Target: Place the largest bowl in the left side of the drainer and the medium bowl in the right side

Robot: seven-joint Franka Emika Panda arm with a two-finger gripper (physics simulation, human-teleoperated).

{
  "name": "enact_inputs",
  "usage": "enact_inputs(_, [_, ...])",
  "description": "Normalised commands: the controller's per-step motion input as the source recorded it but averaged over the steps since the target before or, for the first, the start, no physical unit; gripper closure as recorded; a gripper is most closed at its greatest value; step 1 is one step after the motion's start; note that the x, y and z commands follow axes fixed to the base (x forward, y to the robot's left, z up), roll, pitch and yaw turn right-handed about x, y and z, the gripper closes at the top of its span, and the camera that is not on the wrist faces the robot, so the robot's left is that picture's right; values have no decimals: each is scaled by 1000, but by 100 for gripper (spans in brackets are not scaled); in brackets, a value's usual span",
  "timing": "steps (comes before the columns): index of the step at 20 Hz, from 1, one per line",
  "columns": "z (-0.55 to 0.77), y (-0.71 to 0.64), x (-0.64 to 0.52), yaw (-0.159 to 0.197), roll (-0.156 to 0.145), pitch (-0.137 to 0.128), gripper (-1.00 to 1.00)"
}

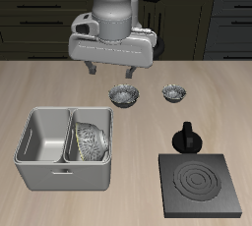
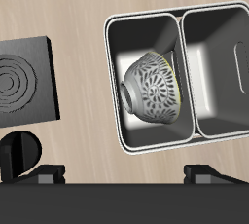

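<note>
No text, label, brand, number or sign can be read in either view. The drainer (image 1: 44, 163), the black stove plate (image 1: 202, 186) with its plain raised rings, the counter (image 1: 39, 83) and the robot's housing all show bare, unmarked surfaces.
</note>
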Motion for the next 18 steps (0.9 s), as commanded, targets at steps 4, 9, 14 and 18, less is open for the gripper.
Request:
enact_inputs(4, [620,-130,-466,4,-39,-110,-100])
enact_inputs(9, [207,-114,-268,48,-26,-65,-100])
enact_inputs(14, [-208,-169,-159,26,-30,18,-100])
enact_inputs(18, [-224,-216,-222,46,-43,18,-100])
